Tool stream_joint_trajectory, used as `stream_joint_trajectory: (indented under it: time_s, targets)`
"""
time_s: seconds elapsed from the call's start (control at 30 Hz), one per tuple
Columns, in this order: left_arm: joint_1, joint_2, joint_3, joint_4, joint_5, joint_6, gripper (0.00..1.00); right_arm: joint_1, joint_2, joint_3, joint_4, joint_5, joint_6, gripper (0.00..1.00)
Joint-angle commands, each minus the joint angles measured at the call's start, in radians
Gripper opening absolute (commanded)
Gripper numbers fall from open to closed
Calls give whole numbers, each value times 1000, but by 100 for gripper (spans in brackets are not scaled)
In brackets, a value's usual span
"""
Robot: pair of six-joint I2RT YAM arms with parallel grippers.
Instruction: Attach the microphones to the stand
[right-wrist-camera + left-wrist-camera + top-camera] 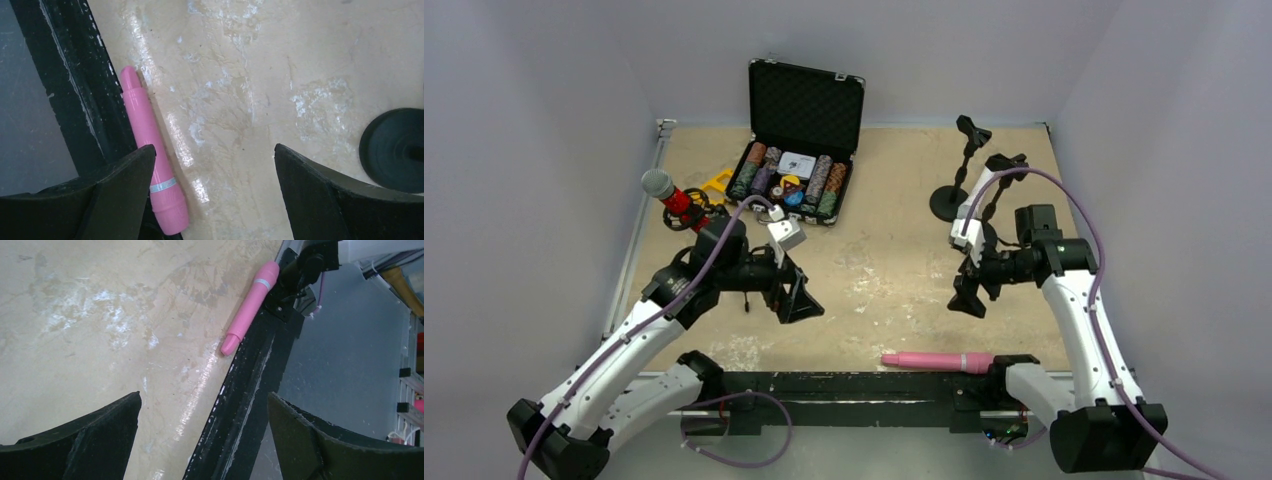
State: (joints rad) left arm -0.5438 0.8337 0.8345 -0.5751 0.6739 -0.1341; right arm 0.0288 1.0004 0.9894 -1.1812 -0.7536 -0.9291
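Red microphone (669, 195) sits tilted, well beyond the black rail (844, 385), far left; pink microphone (934, 361) lies flat, touching the rail; judged hazard: a finger lowered on the rail side may strike the rail, or nudge the smooth round body into rolling clear; left gripper (799, 300) spread wide, empty, touching nothing; right gripper (969, 297) likewise wide apart and empty; stand (969, 165) upright, well beyond the rail, right.

Left tool (796, 298), right tool (969, 298): both angled downward, jaws spread wide, holding nothing.
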Motion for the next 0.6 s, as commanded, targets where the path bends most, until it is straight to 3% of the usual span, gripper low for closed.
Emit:
stream_joint_trajectory:
  time_s: [0.0, 0.07, 0.27, 0.4, 0.57]
  targets:
    - [-88, 20, -16, 51, 9, 37, 99, 3, -49, -56, 74, -104, -101, 91]
    - [-144, 39, -16, 56, -17, 42, 99, 3, -72, -90, 130, -94, -80, 92]
    - [-337, 121, 5, 143, -139, 43, 98, 3, -89, -152, 374, -146, 193, 93]
    - [-466, 281, 128, 102, -269, 64, 98, -23, -67, -130, 392, -144, 254, 93]
    - [-582, 515, 269, 91, -402, 110, 98, -111, -71, -129, 489, -64, 445, 93]
